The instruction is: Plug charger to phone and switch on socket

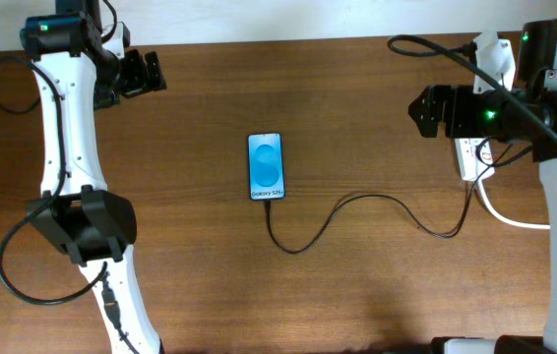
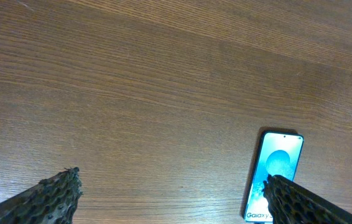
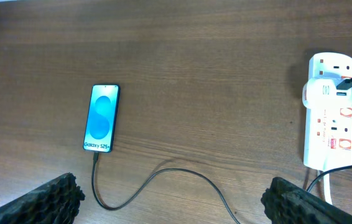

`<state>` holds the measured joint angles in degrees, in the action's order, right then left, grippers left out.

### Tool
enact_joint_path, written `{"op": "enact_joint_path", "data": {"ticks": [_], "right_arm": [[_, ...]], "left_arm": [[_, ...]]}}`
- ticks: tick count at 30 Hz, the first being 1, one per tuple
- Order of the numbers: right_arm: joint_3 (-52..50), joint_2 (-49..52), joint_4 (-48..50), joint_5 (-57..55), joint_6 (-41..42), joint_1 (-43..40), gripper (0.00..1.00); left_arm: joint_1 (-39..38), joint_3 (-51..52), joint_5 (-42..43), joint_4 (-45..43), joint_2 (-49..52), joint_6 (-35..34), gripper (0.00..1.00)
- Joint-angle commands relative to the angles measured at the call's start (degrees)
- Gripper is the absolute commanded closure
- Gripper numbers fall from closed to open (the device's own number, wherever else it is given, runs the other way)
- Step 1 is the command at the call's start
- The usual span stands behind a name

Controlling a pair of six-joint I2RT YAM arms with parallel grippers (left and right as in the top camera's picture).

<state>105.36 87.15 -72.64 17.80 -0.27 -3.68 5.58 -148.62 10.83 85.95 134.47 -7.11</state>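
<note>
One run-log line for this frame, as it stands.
phone: screen lit | charger: tip at phone's bottom edge, looks plugged in | socket: switch state unreadable | left tool: open, empty | right tool: open, empty

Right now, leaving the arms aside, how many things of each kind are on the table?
phone: 1
charger cable: 1
power strip: 1
white adapter plugged into the strip: 1
Total: 4
</note>
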Motion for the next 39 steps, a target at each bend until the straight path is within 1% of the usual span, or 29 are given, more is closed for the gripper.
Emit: {"op": "enact_joint_path", "data": {"ticks": [1,12,14,16,18,20,21,23,25,27,30,36,39], "right_arm": [[0.7,-0.5,0.0,-0.5,-0.4,0.3,0.02],[0.7,-0.8,0.7,-1.3,-0.4,0.3,0.02],[0.6,-2.7,1.7,-2.1,-0.5,0.7,0.02],[-1.3,-5.9,3.8,-4.2,-3.0,2.8,0.01],[-6.8,-10.4,10.1,-8.6,-5.7,6.4,0.02],[-16.3,-17.5,19.4,-11.7,-8.4,10.1,0.02],[-22.9,-22.2,25.0,-12.3,-8.8,11.0,0.02],[-31.1,-28.0,31.3,-12.3,-8.8,11.0,0.02],[-43.7,-37.0,41.8,-12.5,-9.2,11.0,0.02],[-52.8,-44.3,49.2,-12.5,-11.3,10.8,0.02],[-67.6,-56.5,59.5,-12.5,-11.3,8.4,0.02],[-87.7,-76.2,66.5,-12.5,-11.5,6.9,0.02],[-94.1,-81.0,69.6,-12.5,-11.5,6.9,0.02]], "left_arm": [[0.2,-0.5,-0.6,-0.1,-0.6,0.3,0.01],[0.2,-0.5,-0.6,-0.1,-0.6,0.3,0.01],[0.2,-0.5,-0.6,-0.1,-0.6,0.3,0.01],[0.2,-0.5,-0.7,-0.1,-0.6,0.3,0.01],[0.2,-0.5,-0.6,-0.1,-0.6,0.3,0.01],[0.2,-0.5,-0.7,-0.1,-0.6,0.3,0.01],[0.2,-0.5,-0.6,-0.1,-0.6,0.3,0.01],[0.2,-0.5,-0.7,-0.1,-0.6,0.3,0.01],[0.2,-0.5,-0.6,-0.1,-0.6,0.3,0.01],[0.2,-0.5,-0.6,-0.1,-0.6,0.3,0.01],[0.2,-0.5,-0.6,-0.1,-0.6,0.3,0.01],[0.2,-0.5,-0.6,-0.1,-0.6,0.3,0.01],[0.2,-0.5,-0.7,-0.1,-0.6,0.3,0.01]]}}
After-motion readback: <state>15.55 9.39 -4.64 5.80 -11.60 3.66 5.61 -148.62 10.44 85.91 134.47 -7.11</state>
